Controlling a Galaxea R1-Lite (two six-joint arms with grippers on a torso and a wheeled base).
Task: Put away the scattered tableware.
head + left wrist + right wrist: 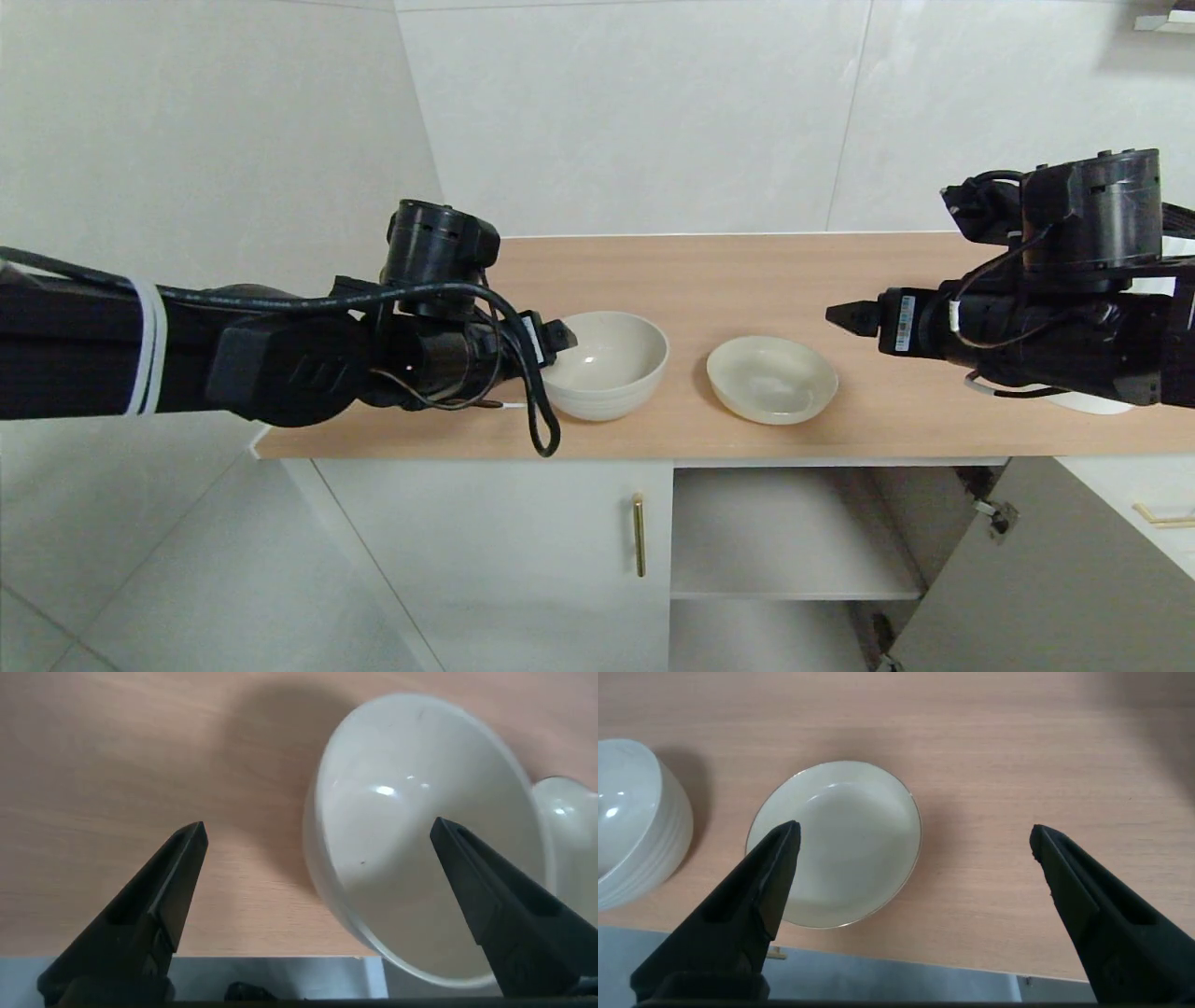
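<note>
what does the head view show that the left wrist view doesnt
Head view adds: the right gripper beside the shallow dish, and the open cabinet below.
Left wrist view adds: the left gripper spread open, one finger over bare wooden counter, the other over the inside of the deep bowl.
Shared: left gripper, deep bowl, shallow dish, wooden counter.

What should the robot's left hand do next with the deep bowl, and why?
Probably ease the left gripper down a little and close on the deep bowl's near rim. Its jaws are open and straddle that rim, one finger over the inside, one over the counter outside, so a grip seems ready. The bowl is not yet held.
</note>
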